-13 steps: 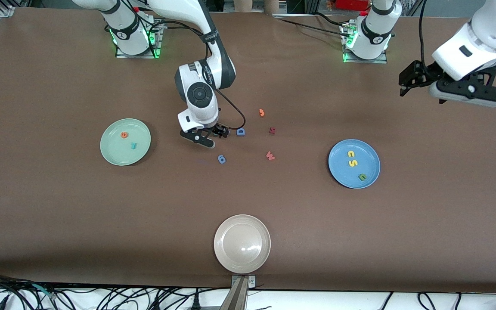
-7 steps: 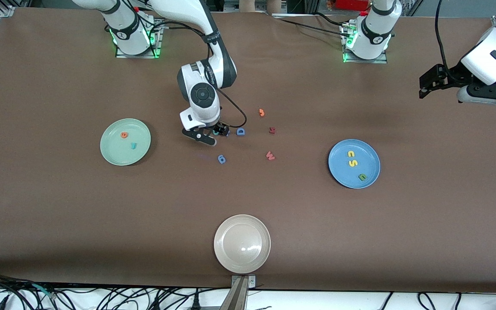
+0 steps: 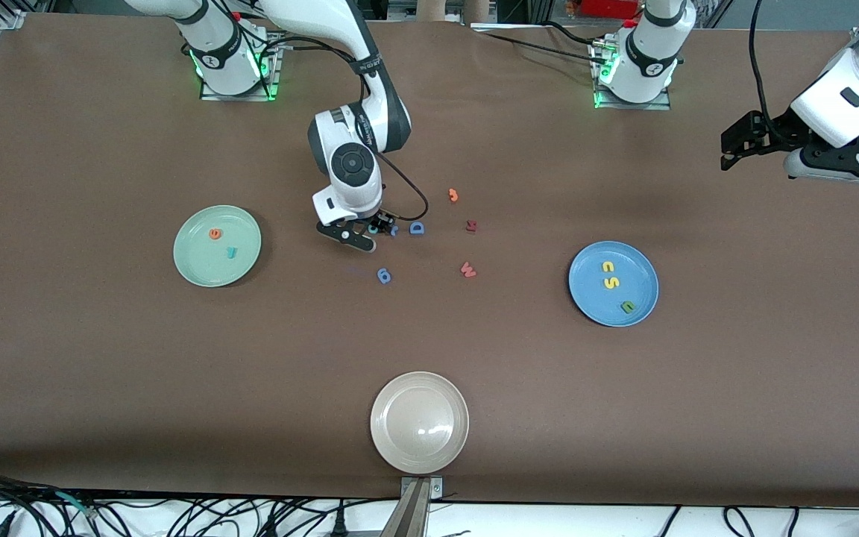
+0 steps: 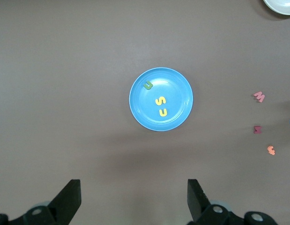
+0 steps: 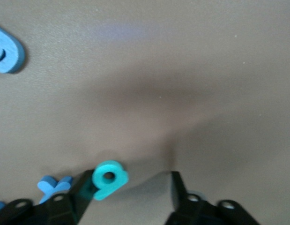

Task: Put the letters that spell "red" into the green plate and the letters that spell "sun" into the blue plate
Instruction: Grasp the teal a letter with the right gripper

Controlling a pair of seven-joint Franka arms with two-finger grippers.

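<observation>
**A:** Where's the d (image 5: 108, 178)?

**B:** On the desk (image 3: 101, 335), by the blue D (image 3: 417, 228). My right claw (image 3: 377, 227) straddles it, still mostly open; one finger touches. I'd centre it first. Left claw (image 4: 134, 199) waits wide, high over the blue plate (image 4: 182, 89).

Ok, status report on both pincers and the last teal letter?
Right pincer down around small teal foam "d", fingers not yet shut. Left pincer open, waiting high. Small blue foam piece crowds the "d".
</observation>
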